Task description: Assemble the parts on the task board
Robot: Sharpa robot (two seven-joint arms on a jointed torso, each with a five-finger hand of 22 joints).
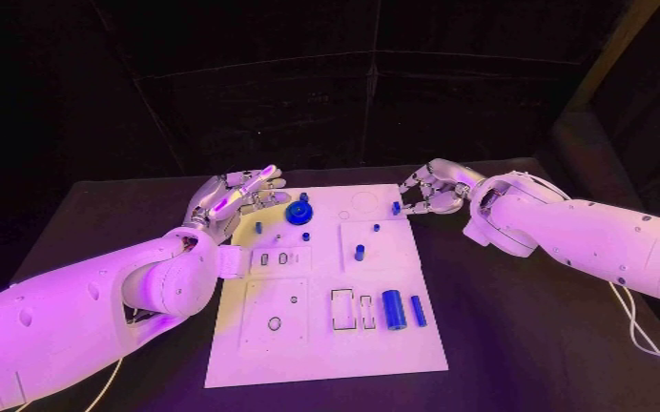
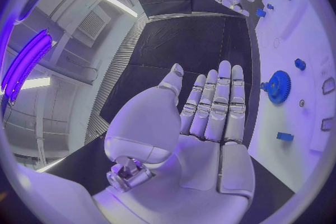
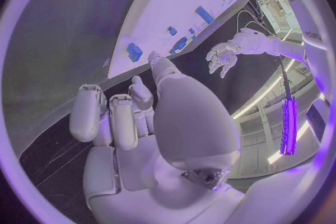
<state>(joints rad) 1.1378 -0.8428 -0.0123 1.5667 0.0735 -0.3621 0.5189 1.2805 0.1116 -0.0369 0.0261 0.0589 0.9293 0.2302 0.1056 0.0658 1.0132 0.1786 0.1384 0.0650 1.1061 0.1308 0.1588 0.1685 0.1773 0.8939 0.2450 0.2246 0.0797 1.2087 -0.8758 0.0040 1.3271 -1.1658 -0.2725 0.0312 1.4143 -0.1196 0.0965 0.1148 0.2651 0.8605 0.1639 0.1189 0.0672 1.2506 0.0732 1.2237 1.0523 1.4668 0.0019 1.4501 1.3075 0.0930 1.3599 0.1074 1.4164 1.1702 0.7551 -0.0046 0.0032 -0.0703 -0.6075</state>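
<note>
1. Overhead, I saw the white task board (image 1: 330, 336) lying in the middle of the black table (image 1: 523, 336), its long side running away from the robot.
2. My left hand (image 1: 237, 195) hovered at the board's far left corner, fingers straight and side by side, palm bare, holding nothing.
3. Just beside those fingertips, a blue gear (image 1: 299, 212) stood on the board.
4. My right hand (image 1: 435, 190) sat at the board's far right edge, fingers curled inward. A small blue part (image 1: 396, 208) lay next to its fingertips; I could not tell whether they touched or held it.
5. Nearer the robot, a blue cylinder (image 1: 394, 309) and a thinner blue pin (image 1: 418, 310) lay side by side on the board's right half.
6. Small blue pieces (image 1: 359, 253) dotted the middle of the board.
</note>
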